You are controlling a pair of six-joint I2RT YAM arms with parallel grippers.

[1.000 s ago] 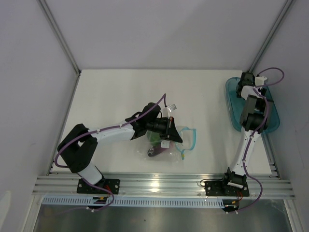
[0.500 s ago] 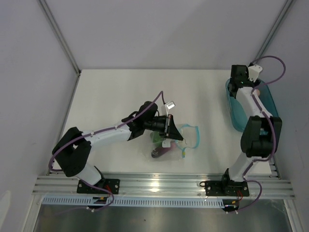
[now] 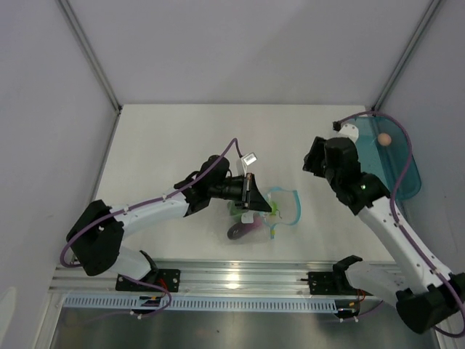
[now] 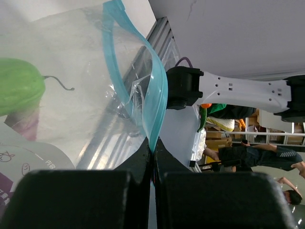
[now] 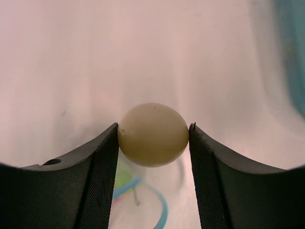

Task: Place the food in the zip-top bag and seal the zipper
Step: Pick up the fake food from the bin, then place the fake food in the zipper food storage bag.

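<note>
The clear zip-top bag [image 3: 270, 218] lies near the table's front middle, and its teal zipper [image 3: 289, 206] gapes in a loop. Inside it I see a light green vegetable [image 4: 19, 90] and a purple piece [image 3: 237, 231]. My left gripper [image 3: 252, 198] is shut on the zipper strip [image 4: 157, 95], pinching the mouth edge and holding it up. My right gripper [image 5: 153, 128] holds the whitish egg [image 5: 152, 136] between its pads, above the table to the right of the bag; the blurred bag mouth [image 5: 159, 206] shows below. A tan egg [image 3: 384, 138] rests in the tray.
A teal translucent oval tray [image 3: 405, 178] sits at the right edge by the wall. Frame posts rise at the back corners, and a metal rail [image 3: 240, 276] runs along the near edge by the arm bases.
My right arm has swung from the tray at the far right leftward toward the bag, carrying the egg. The left gripper shifted slightly, still holding the bag's mouth.
</note>
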